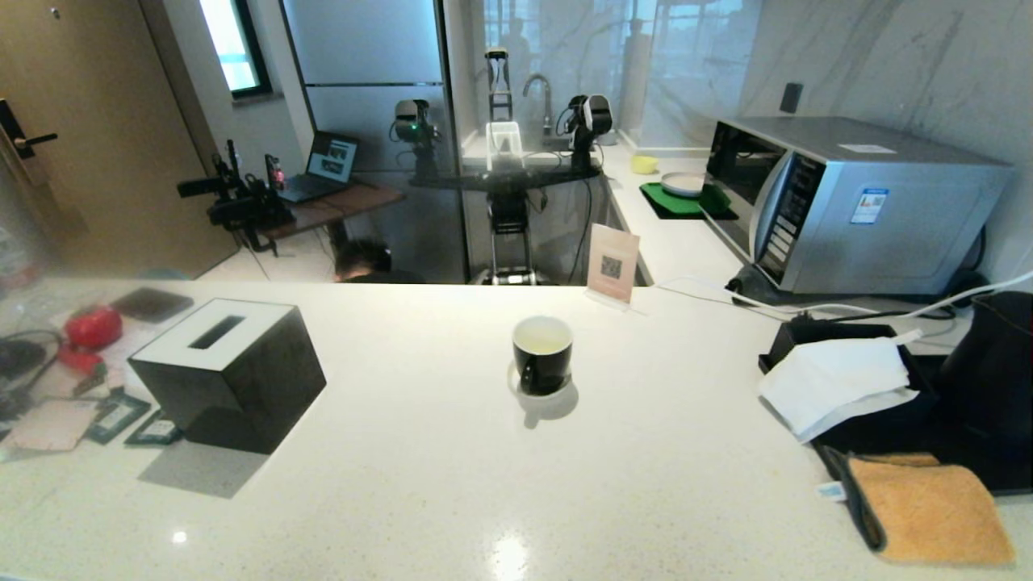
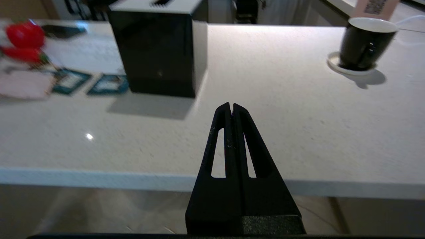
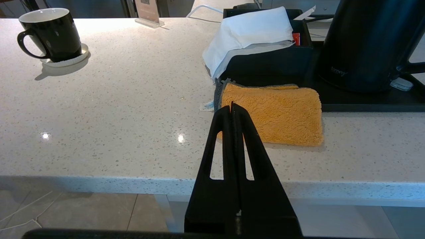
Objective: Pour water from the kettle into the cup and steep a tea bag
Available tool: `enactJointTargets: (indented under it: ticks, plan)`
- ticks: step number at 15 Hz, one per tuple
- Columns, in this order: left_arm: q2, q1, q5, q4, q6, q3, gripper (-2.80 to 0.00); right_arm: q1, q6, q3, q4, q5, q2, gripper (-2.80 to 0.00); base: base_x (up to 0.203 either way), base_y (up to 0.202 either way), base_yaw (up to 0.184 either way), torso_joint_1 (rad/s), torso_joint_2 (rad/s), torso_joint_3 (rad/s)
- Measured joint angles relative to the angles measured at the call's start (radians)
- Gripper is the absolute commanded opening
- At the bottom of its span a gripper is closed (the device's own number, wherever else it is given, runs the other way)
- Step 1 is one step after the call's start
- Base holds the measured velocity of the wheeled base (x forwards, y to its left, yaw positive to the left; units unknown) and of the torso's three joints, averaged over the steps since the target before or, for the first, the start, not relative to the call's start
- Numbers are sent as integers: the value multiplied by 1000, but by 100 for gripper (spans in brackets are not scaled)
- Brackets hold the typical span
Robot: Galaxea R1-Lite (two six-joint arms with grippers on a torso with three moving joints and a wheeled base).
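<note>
Head view is showing a white speckled counter (image 1: 452,484) with the cup (image 1: 542,353) sitting near its middle on a small white saucer (image 1: 557,395). The cup's white inside is empty, and I cannot make out a tea bag in it. The kettle (image 1: 994,367) is standing at the far right edge of the picture on a black tray (image 1: 912,440), well apart from the cup. White tissue (image 1: 839,381) is lying over a black holder just left of the kettle, and an orange cloth (image 1: 928,508) is lying on the counter in front of the tray, its back edge touching it. A black tissue box (image 1: 230,371) with a white top is sitting on the left part of the counter, with flat dark green sachets (image 1: 129,420) and a red object (image 1: 93,327) beyond it to the left. A silver microwave (image 1: 855,206) is standing on a further counter behind, to the right.

Neither arm is appearing in the head view. The left gripper (image 2: 231,107) is hanging at the near edge of the counter with its fingers pressed together and nothing between them, pointing at bare counter between the tissue box and the cup. The right gripper (image 3: 231,107) is likewise sitting at the near edge, fingers pressed together and holding nothing, aimed toward the orange cloth, with the kettle beyond it to one side and the cup, its handle turned toward the counter's near edge, well off to the other.
</note>
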Motion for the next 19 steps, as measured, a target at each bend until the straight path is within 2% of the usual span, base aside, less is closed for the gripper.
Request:
enactJointTargets:
  ticks: [4,19]
  plan:
    - [0,0,5,-2,27,15,-280,0,0,0,0,0,0,-280,0,0,0,0,0,0]
    - [0,0,5,-2,25,16,-280,0,0,0,0,0,0,-280,0,0,0,0,0,0]
